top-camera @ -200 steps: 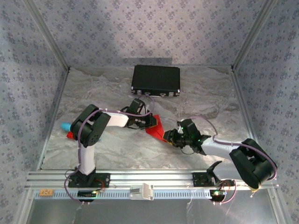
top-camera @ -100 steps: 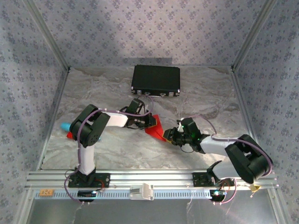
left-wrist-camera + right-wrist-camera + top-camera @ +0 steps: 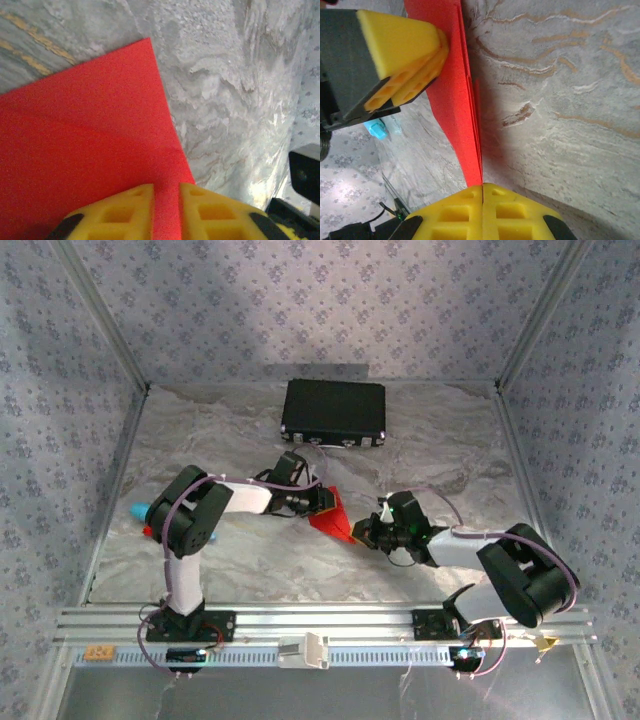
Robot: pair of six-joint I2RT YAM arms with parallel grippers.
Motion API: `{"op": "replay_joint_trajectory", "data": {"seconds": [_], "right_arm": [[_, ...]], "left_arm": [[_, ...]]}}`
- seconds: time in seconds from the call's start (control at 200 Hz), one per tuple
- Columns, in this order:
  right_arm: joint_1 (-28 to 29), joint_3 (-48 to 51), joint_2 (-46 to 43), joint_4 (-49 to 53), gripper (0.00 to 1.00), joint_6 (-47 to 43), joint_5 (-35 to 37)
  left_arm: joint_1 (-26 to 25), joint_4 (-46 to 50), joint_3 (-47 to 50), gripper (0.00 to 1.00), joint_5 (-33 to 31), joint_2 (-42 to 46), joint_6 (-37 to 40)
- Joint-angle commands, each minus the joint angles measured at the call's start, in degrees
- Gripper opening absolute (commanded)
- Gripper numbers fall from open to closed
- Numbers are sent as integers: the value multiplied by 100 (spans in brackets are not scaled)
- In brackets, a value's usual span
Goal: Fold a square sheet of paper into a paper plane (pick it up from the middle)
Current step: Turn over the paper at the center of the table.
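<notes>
The square sheet of paper [image 3: 333, 512] is bright red and folded into a layered wedge with a pointed end, lying mid-table. My left gripper [image 3: 322, 500] is at its far left side. In the left wrist view its yellow jaws [image 3: 166, 187] stand a little apart, open, with the red paper [image 3: 100, 125] showing in the gap. My right gripper [image 3: 360, 532] meets the wedge's near right tip. In the right wrist view it is shut [image 3: 482, 186] on the tip of the stacked paper edges [image 3: 455, 100], and the left gripper's finger [image 3: 405, 45] rests against the sheet further along.
A black rectangular case [image 3: 334, 410] lies at the back of the table. A small turquoise object [image 3: 138, 510] sits at the left behind the left arm. Patterned walls close in three sides, and an aluminium rail [image 3: 320, 625] runs along the near edge.
The right gripper's jaws have closed onto the paper's tip and its forearm has swung inward. The left gripper's jaws have parted slightly. The paper has barely moved.
</notes>
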State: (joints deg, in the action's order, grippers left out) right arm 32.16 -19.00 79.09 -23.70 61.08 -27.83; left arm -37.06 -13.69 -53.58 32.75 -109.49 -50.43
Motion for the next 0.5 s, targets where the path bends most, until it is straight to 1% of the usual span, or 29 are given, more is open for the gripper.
{"op": "replay_joint_trajectory", "data": {"seconds": [0.0, 0.07, 0.17, 0.325, 0.41, 0.5], "right_arm": [[49, -146, -148, 307, 4, -511, 110], [89, -242, -325, 713, 3, -864, 288], [166, -412, -663, 1417, 3, -1391, 745], [246, -481, -1245, 1963, 3, -1916, 1359], [264, -477, -1522, 2106, 3, -2130, 1545], [294, -527, -1759, 2362, 3, -2354, 1772]], "left_arm": [[47, -125, 117, 27, 14, 408, 109], [41, -189, 201, 32, -3, 614, 161], [46, -147, 333, 37, -158, 982, 279], [41, 273, 452, 46, -742, 1593, 669], [56, 386, 531, 46, -965, 1736, 780], [72, 276, 653, 46, -1054, 1834, 703]]}}
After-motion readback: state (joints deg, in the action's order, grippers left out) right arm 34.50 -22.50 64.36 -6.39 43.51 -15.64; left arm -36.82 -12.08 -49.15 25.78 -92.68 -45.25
